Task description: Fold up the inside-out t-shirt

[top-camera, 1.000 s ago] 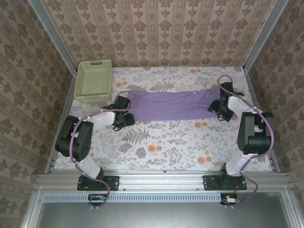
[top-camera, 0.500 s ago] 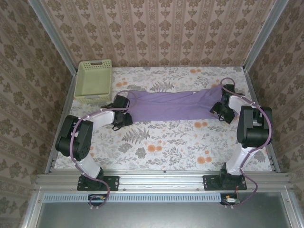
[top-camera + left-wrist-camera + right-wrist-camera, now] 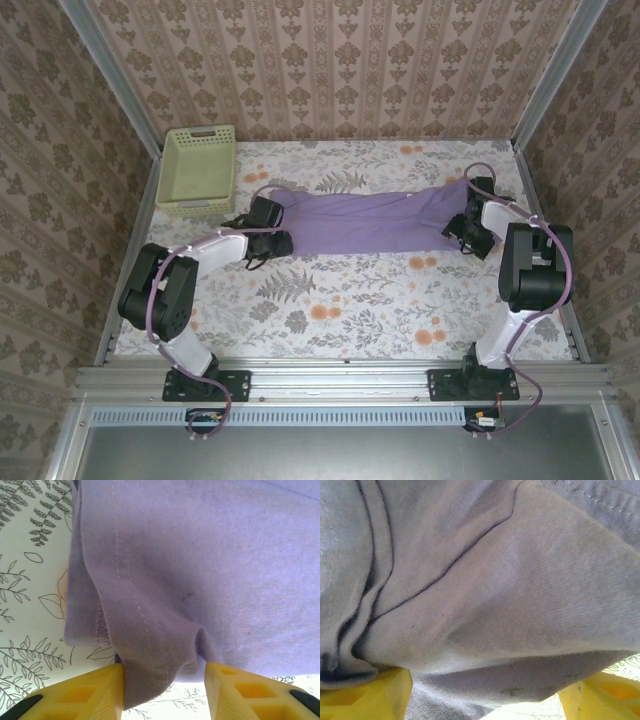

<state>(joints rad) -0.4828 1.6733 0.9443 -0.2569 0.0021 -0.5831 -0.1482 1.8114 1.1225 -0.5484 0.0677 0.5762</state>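
Left claw [image 3: 280,238] is set at the end of the shirt [image 3: 372,224] nearest the basket [image 3: 197,170]. In its wrist view the yellow jaws are seen part-closed about a bunched, stitched hem [image 3: 135,610], the cloth puckering against one jaw, yet whether it is truly pinched cannot be told. The right claw [image 3: 463,226] is placed at the end farthest from the basket, and a thick wad of folded layers lies loose between its widely set jaws, with cloth draped over one fingertip [image 3: 365,690]. The shirt is laid out as a long lavender band on the flowered table [image 3: 340,310], starting just beside the basket and running away from it, drawn narrow toward the far end. Stitching and seams are shown exposed, so the garment is judged to be inside-out as yet. The step in hand is judged to be the stretching and straightening of the band between both claws, early in the fold. For the next move, a firm hold at each end is needed first; then both ends should be raised together and carried level, so that the cloth is laid over itself without slack or twist.
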